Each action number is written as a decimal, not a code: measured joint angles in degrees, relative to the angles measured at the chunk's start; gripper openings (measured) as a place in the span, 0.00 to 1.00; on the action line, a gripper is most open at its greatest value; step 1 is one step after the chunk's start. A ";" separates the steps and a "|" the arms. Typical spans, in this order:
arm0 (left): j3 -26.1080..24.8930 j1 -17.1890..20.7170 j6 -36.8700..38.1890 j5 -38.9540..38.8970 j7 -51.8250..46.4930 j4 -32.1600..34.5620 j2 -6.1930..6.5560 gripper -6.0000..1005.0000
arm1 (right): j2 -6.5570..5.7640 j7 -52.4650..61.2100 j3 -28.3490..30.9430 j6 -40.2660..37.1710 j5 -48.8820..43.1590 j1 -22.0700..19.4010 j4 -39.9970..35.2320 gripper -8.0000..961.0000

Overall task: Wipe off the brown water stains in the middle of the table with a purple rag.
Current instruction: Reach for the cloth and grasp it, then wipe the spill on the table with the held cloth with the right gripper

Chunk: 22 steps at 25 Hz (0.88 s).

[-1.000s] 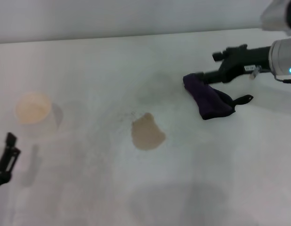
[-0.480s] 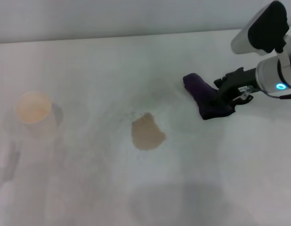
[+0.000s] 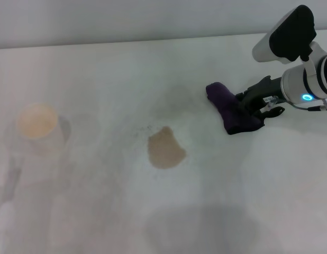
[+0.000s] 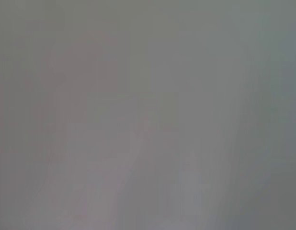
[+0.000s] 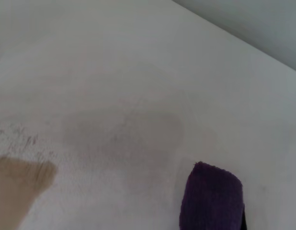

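Observation:
The brown water stain [image 3: 165,149] is a small tan blotch in the middle of the white table [image 3: 100,79]. The purple rag [image 3: 227,108] lies bunched to the right of it and clear of it. Its black loop tab [image 3: 274,111] sticks out on the right. My right gripper [image 3: 252,103] is down at the rag's right end, touching the cloth. The right wrist view shows the rag's far end [image 5: 212,199] and part of the stain [image 5: 18,184]. My left gripper is out of view; the left wrist view shows only grey.
A white paper cup [image 3: 37,127] stands at the left of the table. A faint grey smudge [image 5: 124,134] lies between the stain and the rag. A grey wall runs behind the table's far edge [image 3: 153,39].
My right gripper came down from above the rag onto its right end. My left gripper, at the lower left a second ago, has left the head view. The rag and stain have not moved.

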 joint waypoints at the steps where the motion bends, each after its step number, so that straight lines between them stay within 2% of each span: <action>1: -0.12 0.00 0.01 -0.03 0.00 -0.14 0.02 0.88 | -0.01 0.00 -0.02 0.04 0.01 0.00 0.00 0.38; 7: -0.17 -0.07 0.04 -0.08 0.00 -0.56 0.03 0.88 | -0.05 0.02 -0.08 1.27 0.18 0.00 -0.69 0.14; 13: -0.35 -0.41 0.04 -0.30 0.00 -0.68 0.03 0.88 | -0.10 -2.41 -1.07 7.67 3.65 -0.37 -5.55 0.11; 17: -0.35 -0.77 0.04 -0.60 0.00 -0.77 0.02 0.88 | -0.08 -7.52 -8.27 13.89 10.33 -0.01 -7.74 0.10; 22: -0.34 -1.38 0.05 -0.61 0.00 -0.76 0.02 0.88 | 0.38 -8.05 -22.96 11.38 15.40 2.16 -7.10 0.11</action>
